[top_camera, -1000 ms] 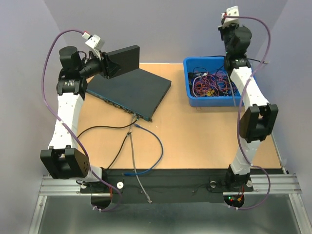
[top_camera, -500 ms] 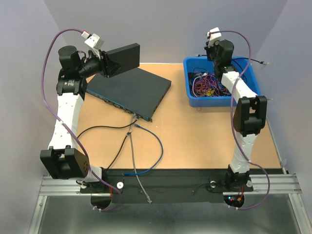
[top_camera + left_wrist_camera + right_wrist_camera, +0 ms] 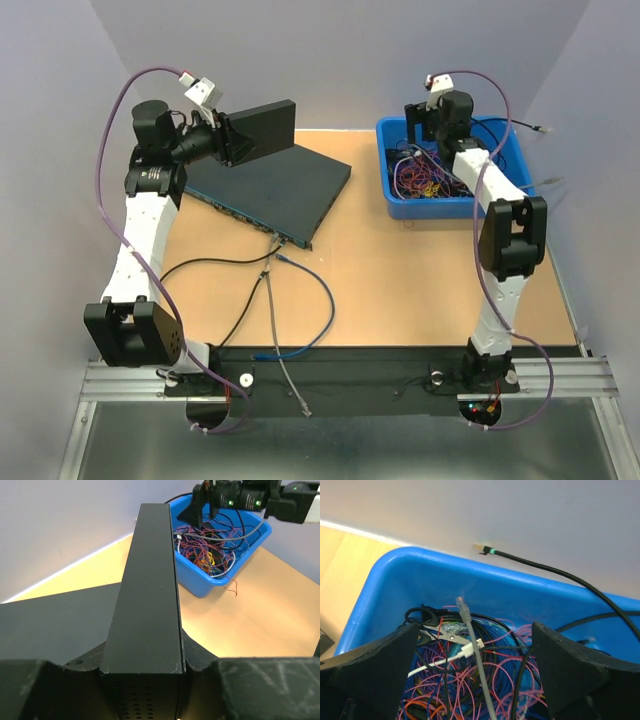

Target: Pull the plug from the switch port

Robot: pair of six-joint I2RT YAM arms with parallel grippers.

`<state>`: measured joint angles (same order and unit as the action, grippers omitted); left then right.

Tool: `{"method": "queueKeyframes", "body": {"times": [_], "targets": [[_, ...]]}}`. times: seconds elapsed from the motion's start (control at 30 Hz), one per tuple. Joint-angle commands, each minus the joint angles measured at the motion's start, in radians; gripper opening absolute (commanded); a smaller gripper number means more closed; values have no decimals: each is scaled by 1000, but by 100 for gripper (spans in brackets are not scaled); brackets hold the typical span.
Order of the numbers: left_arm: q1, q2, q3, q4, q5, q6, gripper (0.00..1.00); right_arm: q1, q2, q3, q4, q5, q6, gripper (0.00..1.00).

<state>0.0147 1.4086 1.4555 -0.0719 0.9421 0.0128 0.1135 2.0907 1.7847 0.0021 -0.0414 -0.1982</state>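
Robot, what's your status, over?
Left jaws shut on slim black box, held near flat black network switch. Right jaws open over blue plastic bin. Cables reach switch's front edge.

Matt black metal switch (image 3: 270,185), glossy blue plastic bin (image 3: 430,208), smooth matt tan wooden tabletop (image 3: 400,280)

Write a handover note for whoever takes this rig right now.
Left gripper: shut on a black box, raised above the switch.
Right gripper: open, holding nothing, over the blue bin of loose wires.
Cables meet the switch's front corner; which ones are seated cannot be told from above.
Done: no plug visibly pulled.
Left to do: grip a plug at that corner and pull it out.
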Motion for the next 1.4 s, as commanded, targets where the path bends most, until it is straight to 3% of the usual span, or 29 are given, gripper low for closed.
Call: {"method": "queueKeyframes", "body": {"times": [0.0, 0.17, 0.4, 0.5, 0.57, 0.7, 1.1, 1.37], "targets": [[-10, -45, 8, 124, 27, -10, 0, 38, -158, 21, 1, 106, 36, 100], [-12, -48, -17, 130, 20, -8, 0, 248, -297, -27, -74, 323, 32, 100], [-12, -86, -90, 104, -69, 59, 0, 592, -459, -347, -143, 402, 249, 94], [-3, -95, -116, 98, -98, 76, 0, 747, -428, -361, -274, 480, 263, 94], [8, -102, -132, 109, -120, 76, 0, 810, -416, -381, -356, 407, 298, 94], [30, -112, -191, 150, -141, 64, 0, 847, -403, -455, -366, 226, 371, 90], [31, -120, -290, 193, -106, 53, 0, 868, -224, -492, -372, 170, 436, 85], [33, -123, -310, 193, -89, 59, 0, 868, -172, -528, -375, 164, 456, 63]]}}
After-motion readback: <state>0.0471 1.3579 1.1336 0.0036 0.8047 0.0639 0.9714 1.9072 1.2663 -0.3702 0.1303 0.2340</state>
